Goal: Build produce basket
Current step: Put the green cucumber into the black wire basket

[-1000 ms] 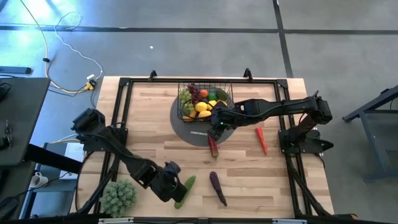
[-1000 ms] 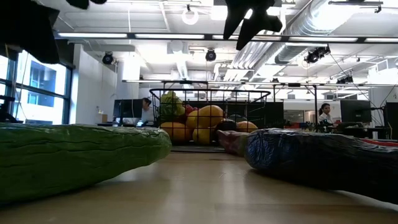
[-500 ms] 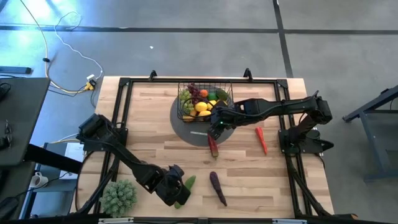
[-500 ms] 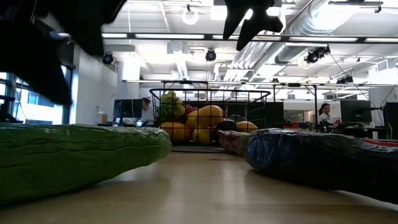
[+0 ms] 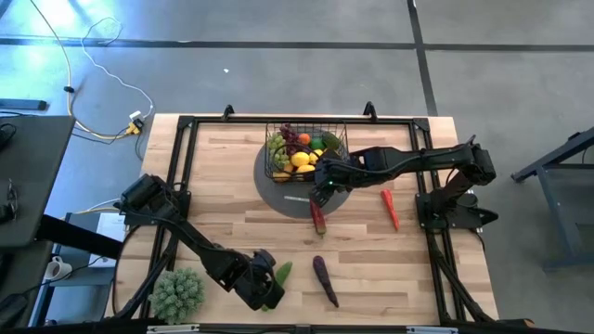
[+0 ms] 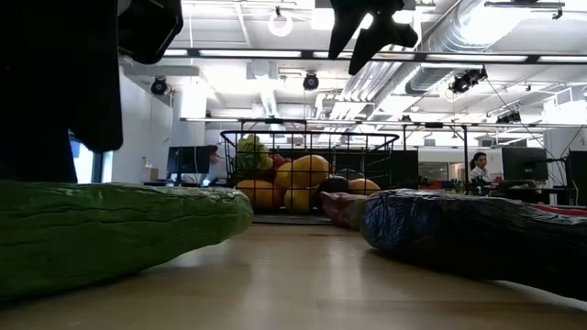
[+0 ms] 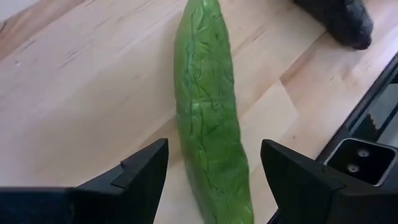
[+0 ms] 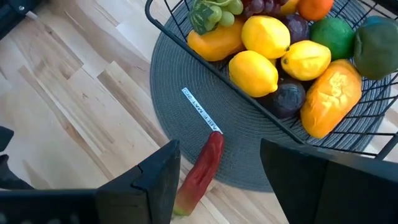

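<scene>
A green cucumber (image 7: 208, 124) lies flat on the wooden table near its near edge; it also shows in the high view (image 5: 281, 275). My left gripper (image 7: 211, 171) is open above it, one finger on either side, touching nothing. My right gripper (image 8: 217, 168) is open and empty above a red-and-green chili (image 8: 199, 171), which lies partly on the grey round mat (image 8: 186, 74). The black wire basket (image 5: 306, 153) stands on that mat and holds lemons, orange-yellow fruits, grapes, a plum and a lime.
A dark purple eggplant (image 5: 325, 280) lies to the right of the cucumber. A red chili (image 5: 390, 209) lies to the right of the mat. A green bushy vegetable (image 5: 176, 292) sits at the near left corner. Black frame rails run along the table's edges.
My left gripper has gone down and toward the table's near-right, over the cucumber, its fingers still open. The cucumber has kept still.
</scene>
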You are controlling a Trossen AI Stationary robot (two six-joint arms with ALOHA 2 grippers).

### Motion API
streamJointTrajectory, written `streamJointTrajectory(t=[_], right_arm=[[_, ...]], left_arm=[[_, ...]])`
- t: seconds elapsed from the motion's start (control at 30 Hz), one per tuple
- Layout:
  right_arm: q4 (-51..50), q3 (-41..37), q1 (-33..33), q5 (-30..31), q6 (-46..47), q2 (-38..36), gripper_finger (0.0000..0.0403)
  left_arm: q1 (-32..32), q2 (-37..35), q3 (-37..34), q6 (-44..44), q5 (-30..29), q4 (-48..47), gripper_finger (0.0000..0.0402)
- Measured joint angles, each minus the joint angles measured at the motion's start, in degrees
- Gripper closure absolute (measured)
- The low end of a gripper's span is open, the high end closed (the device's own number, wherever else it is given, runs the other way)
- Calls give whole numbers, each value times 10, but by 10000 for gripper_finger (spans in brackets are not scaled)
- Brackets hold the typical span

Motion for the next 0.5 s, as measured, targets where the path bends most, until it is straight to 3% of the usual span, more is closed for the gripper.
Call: streamJointTrajectory(t=[0.5], right_arm=[[0, 0, 0, 0, 3, 0, 199]], left_arm=[[-2, 33, 1, 9, 6, 12, 156]])
